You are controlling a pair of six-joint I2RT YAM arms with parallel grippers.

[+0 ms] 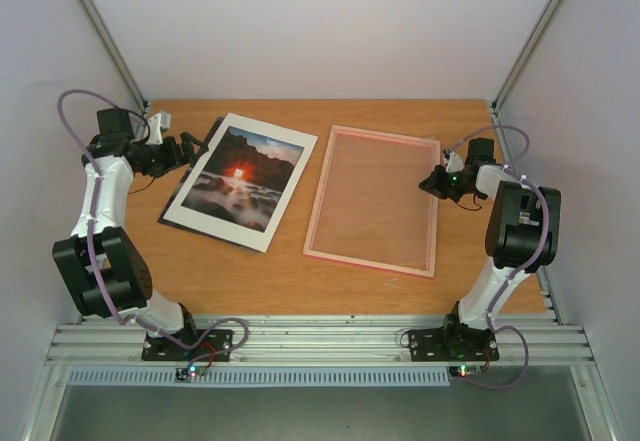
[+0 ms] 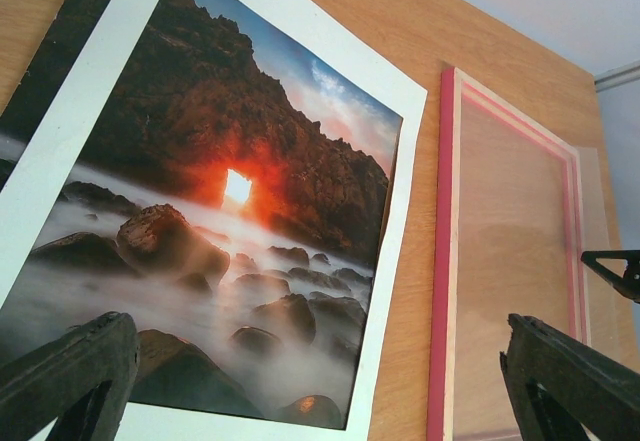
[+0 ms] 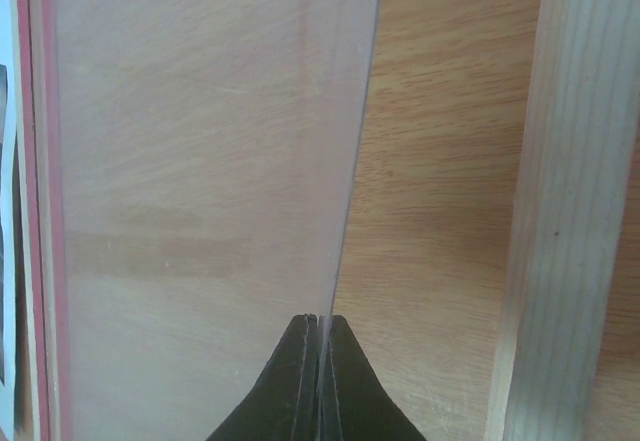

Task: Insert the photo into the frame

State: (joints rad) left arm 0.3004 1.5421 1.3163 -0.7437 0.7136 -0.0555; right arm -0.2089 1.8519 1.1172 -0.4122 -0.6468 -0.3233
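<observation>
Wooden table (image 1: 300, 271), pink frame (image 1: 372, 201) flat, photo (image 1: 240, 169) beside under white mat

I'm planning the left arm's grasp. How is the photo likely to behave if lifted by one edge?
The photo looks like a thin sheet lying flat, so it will probably sag rather than stay stiff. It is likely very light, and pushed, it may slide on the smooth wooden table instead of lifting.

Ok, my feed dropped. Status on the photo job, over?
Left gripper open by photo. Right gripper shut on clear pane edge. Photo face up beside frame, not in yet. Nothing lies between them.
</observation>
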